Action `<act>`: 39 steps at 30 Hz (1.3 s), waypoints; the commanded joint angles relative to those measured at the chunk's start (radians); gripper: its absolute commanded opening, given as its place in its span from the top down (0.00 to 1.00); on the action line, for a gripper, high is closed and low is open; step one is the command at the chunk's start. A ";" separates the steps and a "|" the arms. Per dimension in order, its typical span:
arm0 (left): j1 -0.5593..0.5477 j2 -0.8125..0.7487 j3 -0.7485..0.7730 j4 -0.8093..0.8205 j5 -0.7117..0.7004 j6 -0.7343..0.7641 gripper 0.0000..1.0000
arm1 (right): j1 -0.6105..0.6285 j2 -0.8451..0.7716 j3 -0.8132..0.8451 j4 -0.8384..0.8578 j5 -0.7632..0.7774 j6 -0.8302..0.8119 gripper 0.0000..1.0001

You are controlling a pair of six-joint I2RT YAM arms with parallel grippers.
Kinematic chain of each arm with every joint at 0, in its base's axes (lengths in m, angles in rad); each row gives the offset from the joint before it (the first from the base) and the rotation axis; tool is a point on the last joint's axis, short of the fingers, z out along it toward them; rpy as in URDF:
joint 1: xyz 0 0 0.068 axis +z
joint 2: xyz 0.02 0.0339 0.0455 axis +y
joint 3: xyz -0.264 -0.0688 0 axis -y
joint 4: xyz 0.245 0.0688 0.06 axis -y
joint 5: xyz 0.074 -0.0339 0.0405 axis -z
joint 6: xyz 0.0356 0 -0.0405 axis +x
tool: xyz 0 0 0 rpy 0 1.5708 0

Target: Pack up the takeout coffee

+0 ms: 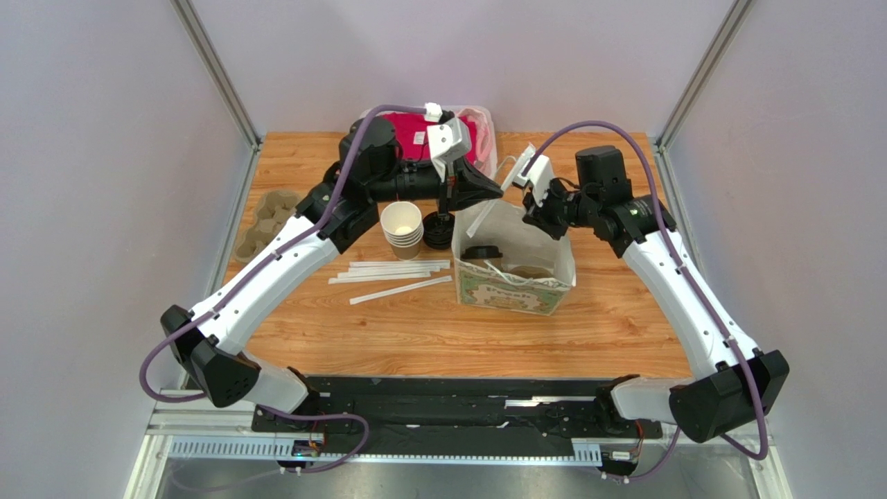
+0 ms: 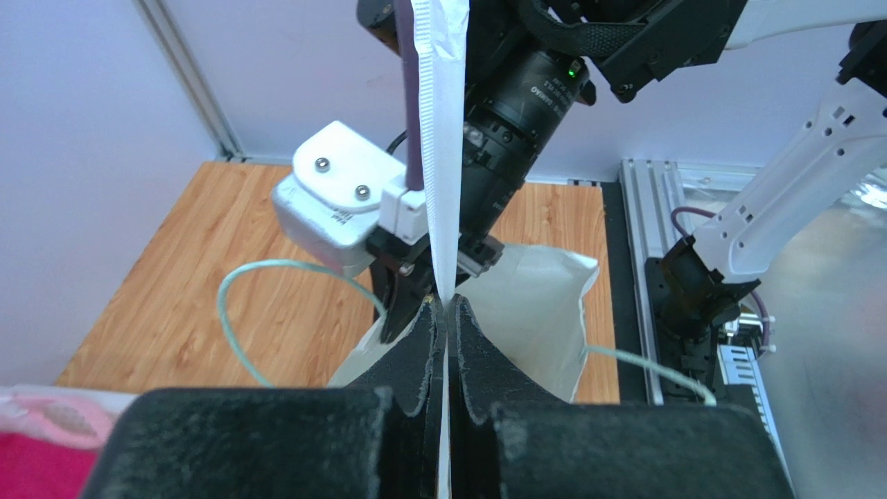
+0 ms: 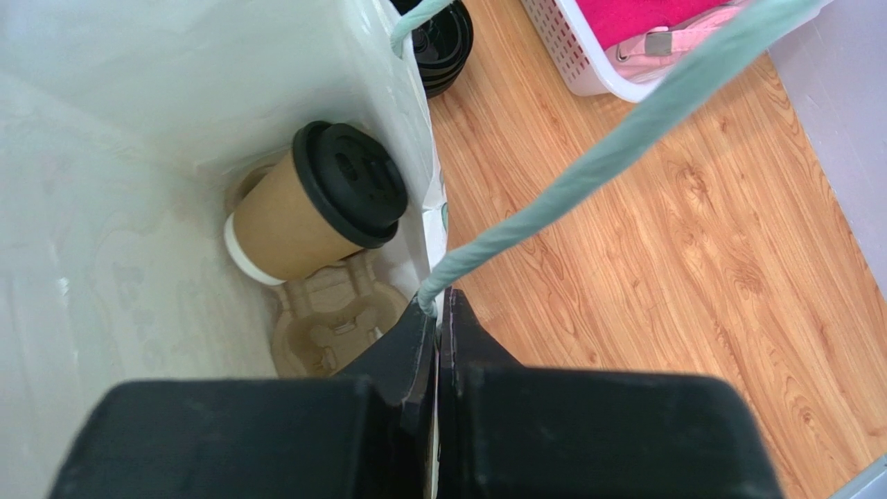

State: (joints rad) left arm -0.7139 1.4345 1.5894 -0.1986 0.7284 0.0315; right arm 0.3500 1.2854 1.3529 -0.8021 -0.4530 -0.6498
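Note:
The takeout coffee [image 3: 312, 203], a tan cup with a black lid, leans tilted in a cardboard carrier [image 3: 333, 317] at the bottom of the white paper bag [image 1: 515, 272]. Its lid [image 1: 482, 253] shows from above. My right gripper [image 3: 437, 301] is shut on the bag's rim, right where a pale green cord handle [image 3: 583, 166] is attached. My left gripper [image 2: 446, 307] is shut on a white paper-wrapped straw [image 2: 437, 156], which stands on past the fingertips over the bag's open mouth. From above, the left gripper [image 1: 496, 191] and the right gripper [image 1: 533, 215] sit at the bag's far rim.
A stack of paper cups [image 1: 402, 229] and a pile of black lids [image 1: 438, 231] stand left of the bag. Several wrapped straws [image 1: 390, 272] lie in front of them. Cardboard carriers [image 1: 265, 218] sit at the left edge. A white basket [image 1: 481, 130] with pink contents stands at the back.

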 commanded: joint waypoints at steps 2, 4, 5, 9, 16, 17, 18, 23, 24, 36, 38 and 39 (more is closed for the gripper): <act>-0.022 0.000 -0.097 0.244 0.066 -0.012 1.00 | -0.009 0.018 0.060 0.060 -0.003 0.058 1.00; -0.027 0.009 -0.124 0.237 0.081 0.010 1.00 | -0.011 0.019 0.055 0.060 -0.001 0.059 1.00; -0.028 0.013 -0.129 0.228 0.086 0.022 1.00 | -0.013 0.020 0.054 0.060 0.000 0.059 1.00; -0.029 0.021 -0.157 0.158 0.103 0.091 1.00 | -0.022 0.032 0.055 0.063 0.017 0.058 0.97; -0.029 0.027 -0.152 0.035 0.097 0.179 0.85 | -0.032 0.055 0.112 0.055 0.051 0.096 0.60; -0.029 0.030 -0.146 0.019 0.094 0.186 0.83 | -0.034 0.054 0.121 0.053 0.051 0.099 0.57; -0.029 0.032 -0.135 -0.007 0.092 0.194 0.77 | -0.034 0.052 0.123 0.053 0.054 0.099 0.55; -0.028 0.040 -0.105 -0.042 0.051 0.217 0.67 | -0.039 0.042 0.149 0.041 0.069 0.101 0.49; -0.027 0.043 -0.088 -0.054 0.045 0.219 0.66 | -0.040 0.038 0.152 0.041 0.076 0.099 0.48; 0.059 0.064 0.166 -0.253 -0.024 0.105 0.31 | -0.077 0.012 0.311 -0.003 0.134 0.134 0.31; 0.089 0.076 0.220 -0.310 -0.050 0.094 0.27 | -0.083 0.021 0.371 -0.003 0.148 0.165 0.23; 0.125 0.083 0.280 -0.375 -0.064 0.087 0.13 | -0.085 0.025 0.390 -0.003 0.163 0.197 0.19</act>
State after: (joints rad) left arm -0.6682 1.5009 1.7164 -0.4107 0.7109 0.1696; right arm 0.2749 1.3354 1.6283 -0.8276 -0.3359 -0.5453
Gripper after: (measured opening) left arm 0.708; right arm 0.755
